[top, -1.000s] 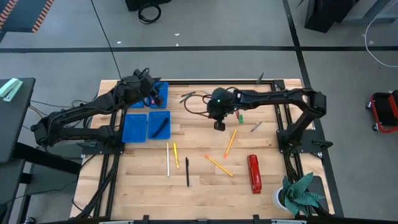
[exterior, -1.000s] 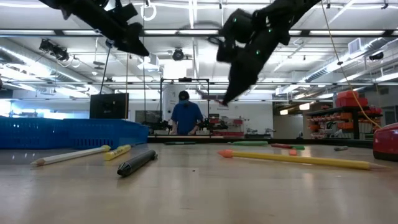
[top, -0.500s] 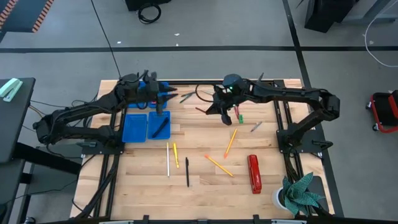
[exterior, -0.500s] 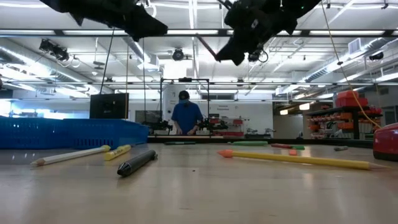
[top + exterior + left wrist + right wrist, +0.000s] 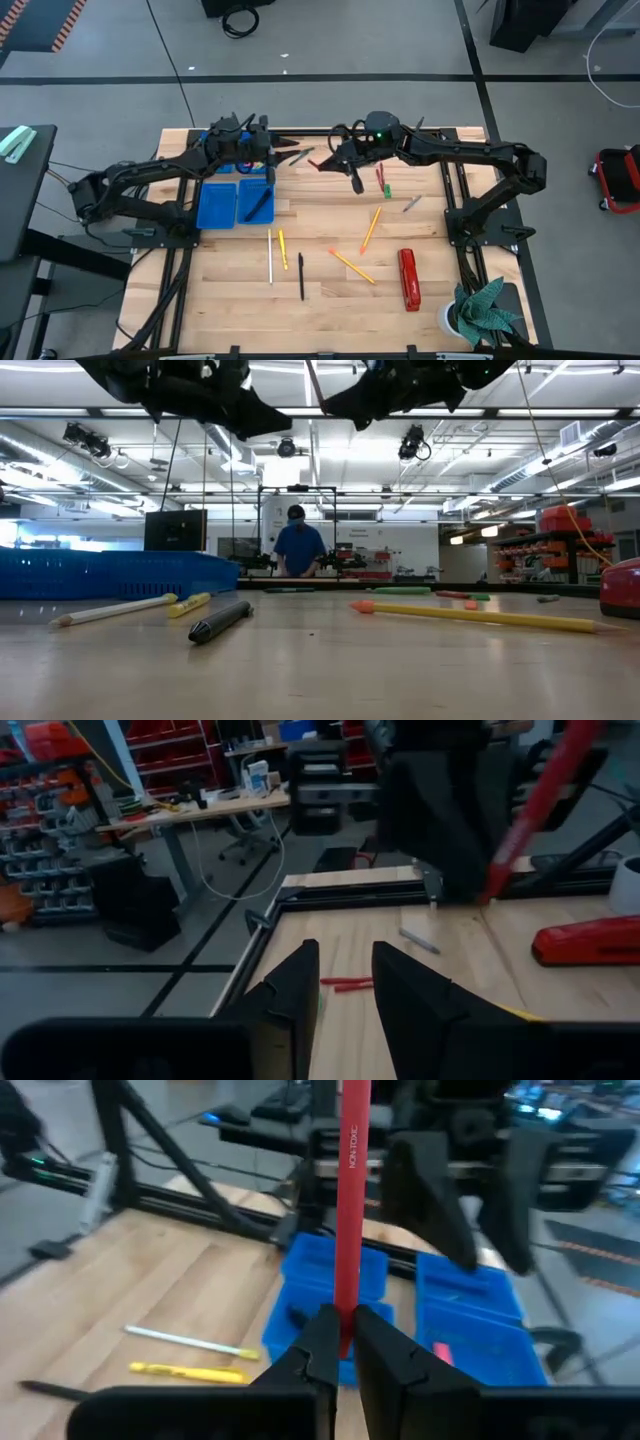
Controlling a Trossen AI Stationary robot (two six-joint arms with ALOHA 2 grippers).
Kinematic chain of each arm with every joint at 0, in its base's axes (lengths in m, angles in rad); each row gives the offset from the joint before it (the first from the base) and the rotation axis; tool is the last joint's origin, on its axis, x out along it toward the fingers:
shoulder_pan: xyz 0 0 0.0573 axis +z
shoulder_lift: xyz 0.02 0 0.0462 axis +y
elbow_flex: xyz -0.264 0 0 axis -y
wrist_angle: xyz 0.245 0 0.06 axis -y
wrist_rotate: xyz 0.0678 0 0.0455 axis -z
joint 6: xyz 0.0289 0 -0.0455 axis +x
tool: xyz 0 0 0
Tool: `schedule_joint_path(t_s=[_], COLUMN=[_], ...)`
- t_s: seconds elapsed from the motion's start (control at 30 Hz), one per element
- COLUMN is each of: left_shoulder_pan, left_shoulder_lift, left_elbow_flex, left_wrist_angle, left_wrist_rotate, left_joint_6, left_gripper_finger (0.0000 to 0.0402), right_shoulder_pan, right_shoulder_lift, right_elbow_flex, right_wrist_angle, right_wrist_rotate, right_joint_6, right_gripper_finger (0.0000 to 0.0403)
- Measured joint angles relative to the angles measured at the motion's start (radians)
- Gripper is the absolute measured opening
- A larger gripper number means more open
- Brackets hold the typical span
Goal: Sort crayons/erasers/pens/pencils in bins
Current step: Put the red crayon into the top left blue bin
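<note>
High view: four blue bins [image 5: 215,203] sit at the left of the surface [image 5: 330,300]. The front right one already has a dark pen [image 5: 257,203] in it; contents of the rear two mostly hidden by the left arm. Still loose on the wood: a white pencil [image 5: 269,256], a short yellow pencil [image 5: 283,249], a black pen [image 5: 300,276], two more orange/yellow pencils [image 5: 370,229] nearer the middle, a red + green crayon pair [image 5: 383,182] below the right arm. Red stapler [image 5: 408,279] and a plant [image 5: 478,310] aren't part of the sort. So early-to-mid job, most items still out. Right claw [image 5: 325,162] is up by the far edge w/ a red stick, heading toward the bins; left claw [image 5: 268,170] is over the bins' right side.

Low view: both arms are lifted clear, only dark shapes at the top. Pencils and pen lie untouched in the foreground; person in blue stands far back.

Left wrist view: left claw [image 5: 344,982] part-open, nothing between the fingers. Red stick and the other arm are ahead of it.

Right wrist view: right claw [image 5: 341,1342] pinched narrow on a red crayon/pencil [image 5: 351,1200] marked NON-TOXIC, held upright. Bins are beyond it, one w/ a pink eraser [image 5: 441,1351] inside. Looks like a drop-off or handover comes next, can't tell which.
</note>
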Motion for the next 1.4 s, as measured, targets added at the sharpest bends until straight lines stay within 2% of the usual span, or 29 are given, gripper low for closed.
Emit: schedule_joint_path(t_s=[0.1,0.23,0.5,0.67,0.93,1.07,1.4], left_shoulder_pan=[-0.001,-0.019,-0.096,-0.130,-0.140,-0.149,-0.159], left_shoulder_lift=[0.001,0.001,0.001,0.001,0.001,0.001,0.011], left_elbow_flex=[0.000,0.000,0.000,0.000,0.000,0.000,0.000], left_wrist_angle=[-0.001,-0.002,-0.058,-0.069,-0.100,-0.114,-0.010], left_wrist_rotate=[0.040,0.079,0.083,0.085,0.082,0.082,0.078], left_joint_6=[-0.005,-0.027,0.048,0.083,0.061,0.105,0.096], left_gripper_finger=[0.0103,0.0106,0.0123,0.0139,0.0168,0.0180,0.0197], right_shoulder_pan=[-0.001,-0.001,0.043,0.085,0.092,0.091,0.091], right_shoulder_lift=[0.002,0.022,0.065,0.067,0.067,0.066,0.066], right_elbow_flex=[0.000,0.000,-0.004,-0.038,-0.038,-0.038,-0.038], right_wrist_angle=[-0.010,-0.031,-0.014,-0.022,0.006,0.019,0.034], right_wrist_rotate=[0.067,0.083,0.099,0.143,0.149,0.149,0.149], right_joint_6=[-0.034,-0.068,-0.028,-0.078,-0.066,-0.065,-0.065], right_gripper_finger=[0.0030,0.0030,0.0030,0.0030,0.0030,0.0030,0.0030])
